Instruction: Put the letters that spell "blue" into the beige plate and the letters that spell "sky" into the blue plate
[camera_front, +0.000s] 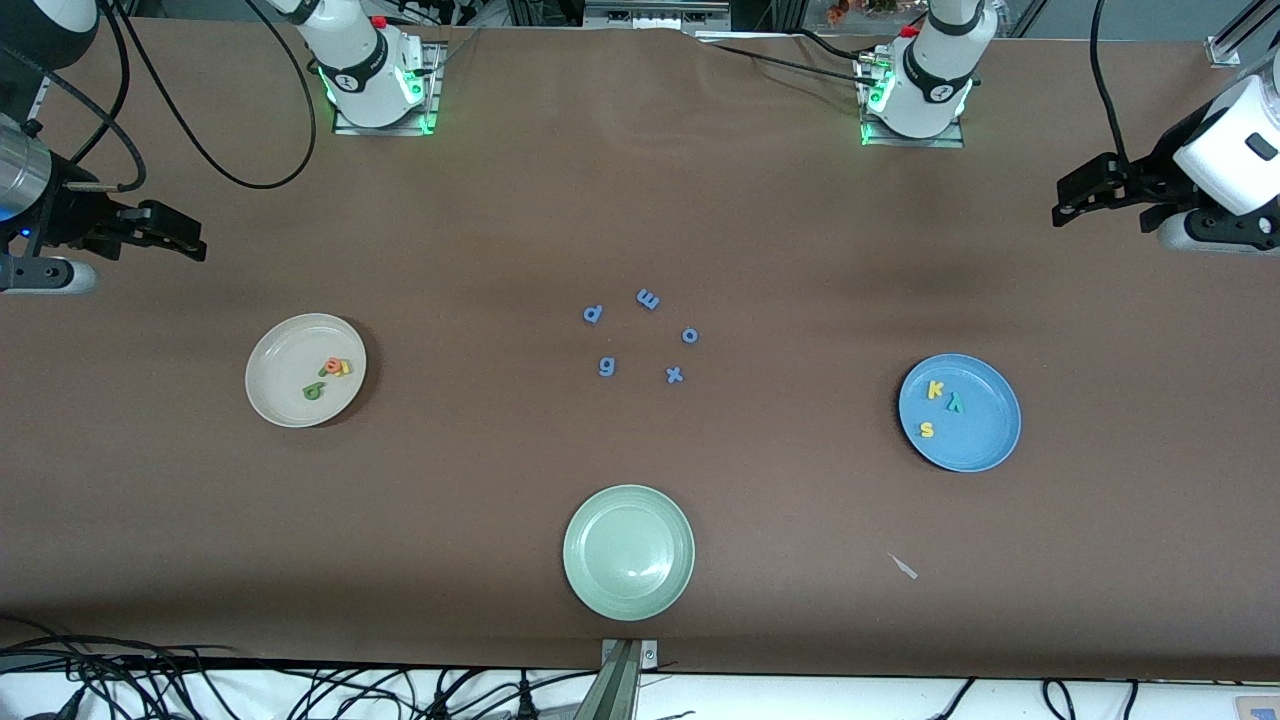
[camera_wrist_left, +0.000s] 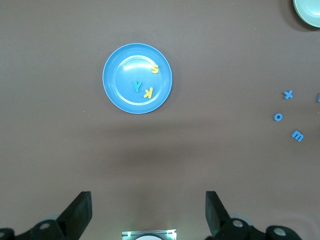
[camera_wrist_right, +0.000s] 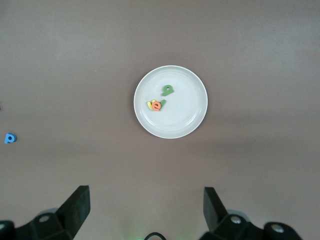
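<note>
I see five blue letters (camera_front: 642, 335) mid-counter, p at 10, x at 5 | pale green plate (camera_front: 628, 551) nearer the front camera | white scrap (camera_front: 905, 567) beside it

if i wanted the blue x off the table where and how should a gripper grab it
Probably from straight above, fingers closing across the x at its crossing, each set in a notch between arms. It lies flat on the table, too thin for a side approach. The o and g lie apart from it, leaving room to descend.
</note>
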